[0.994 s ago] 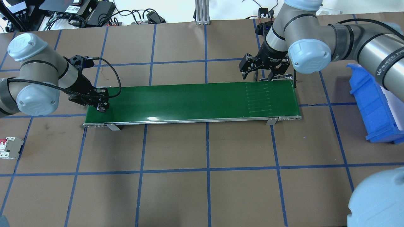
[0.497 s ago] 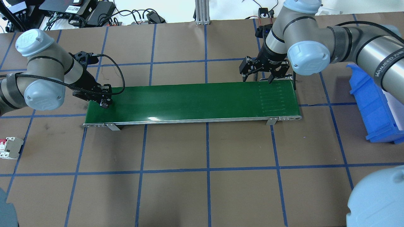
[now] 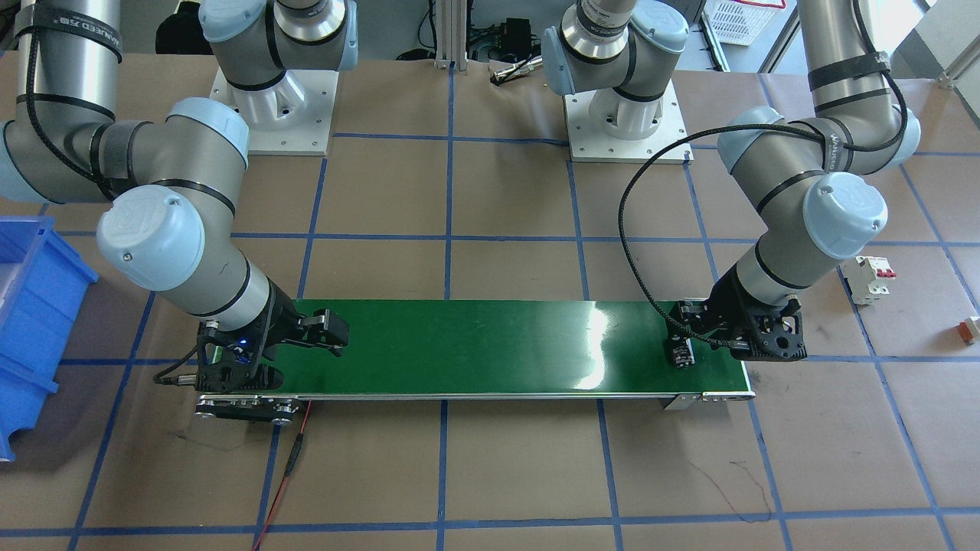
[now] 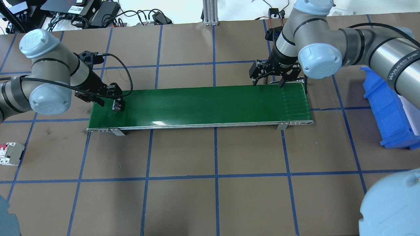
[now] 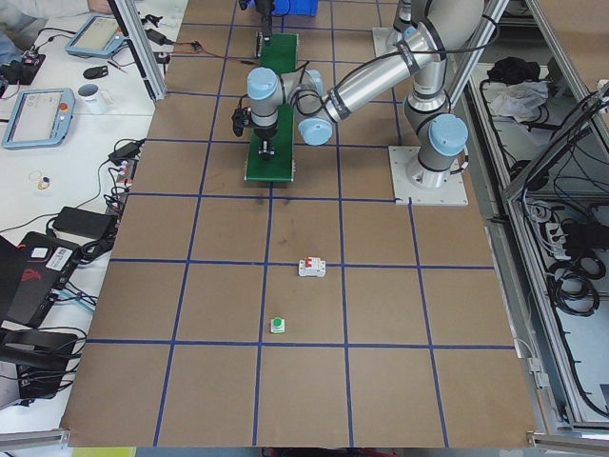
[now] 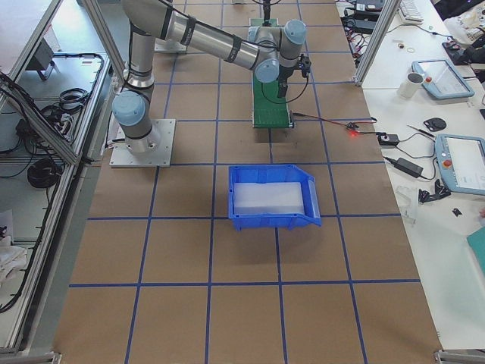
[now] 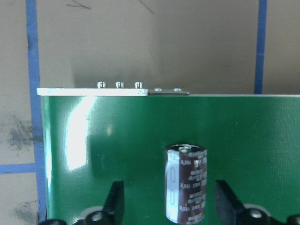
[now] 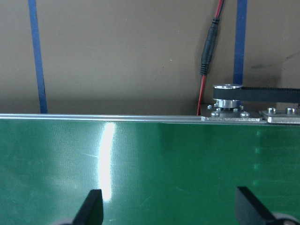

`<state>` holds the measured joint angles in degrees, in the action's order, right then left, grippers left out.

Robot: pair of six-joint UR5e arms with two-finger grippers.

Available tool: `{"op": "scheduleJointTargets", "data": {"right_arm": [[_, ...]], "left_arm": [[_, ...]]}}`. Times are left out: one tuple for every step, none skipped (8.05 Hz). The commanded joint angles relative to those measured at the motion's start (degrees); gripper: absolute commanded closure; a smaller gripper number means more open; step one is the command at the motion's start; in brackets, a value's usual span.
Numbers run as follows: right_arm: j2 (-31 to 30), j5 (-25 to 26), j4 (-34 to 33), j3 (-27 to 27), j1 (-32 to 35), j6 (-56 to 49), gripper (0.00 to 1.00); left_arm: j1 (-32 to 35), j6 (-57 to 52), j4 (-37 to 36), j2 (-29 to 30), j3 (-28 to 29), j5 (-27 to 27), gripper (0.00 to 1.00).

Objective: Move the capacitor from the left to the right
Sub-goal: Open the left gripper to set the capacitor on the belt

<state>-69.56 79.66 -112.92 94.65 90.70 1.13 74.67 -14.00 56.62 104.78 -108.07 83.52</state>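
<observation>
Left wrist-mounted view shows the capacitor (image 7: 186,183) at the left end of the green conveyor belt (image 7: 117,140), between the spread fingers of the left gripper (image 7: 168,199) with a gap either side, so nothing grips it. The right gripper (image 4: 266,82) hangs wide open over its right end. A finger clipping the capacitor could roll it off the belt's edge.
</observation>
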Motion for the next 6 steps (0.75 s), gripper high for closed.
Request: {"op": "scheduleJointTargets", "data": {"right_arm": [[0.0, 0.6, -0.1, 0.0, 0.0, -0.2, 0.0], [0.0, 0.5, -0.1, 0.0, 0.0, -0.3, 0.0], [0.0, 0.6, -0.1, 0.0, 0.0, -0.2, 0.0], [0.0, 0.6, 0.0, 0.0, 0.0, 0.0, 0.0], [0.0, 0.5, -0.2, 0.1, 0.0, 0.4, 0.0], [0.0, -0.4, 0.0, 0.1, 0.0, 0.4, 0.0]], "left_arm": [[4.0, 5.9, 3.6, -2.1, 0.2, 0.9, 0.0], [5.5, 10.8, 8.7, -4.3, 1.4, 3.4, 0.0], [6.1, 13.8, 14.9, -7.0, 3.4, 7.6, 0.0], [6.5, 15.2, 19.8, -8.9, 6.3, 8.4, 0.0], [7.7, 16.4, 21.1, -10.3, 9.6, 8.2, 0.0], [10.6, 17.3, 22.1, -11.5, 13.8, 8.3, 0.0]]}}
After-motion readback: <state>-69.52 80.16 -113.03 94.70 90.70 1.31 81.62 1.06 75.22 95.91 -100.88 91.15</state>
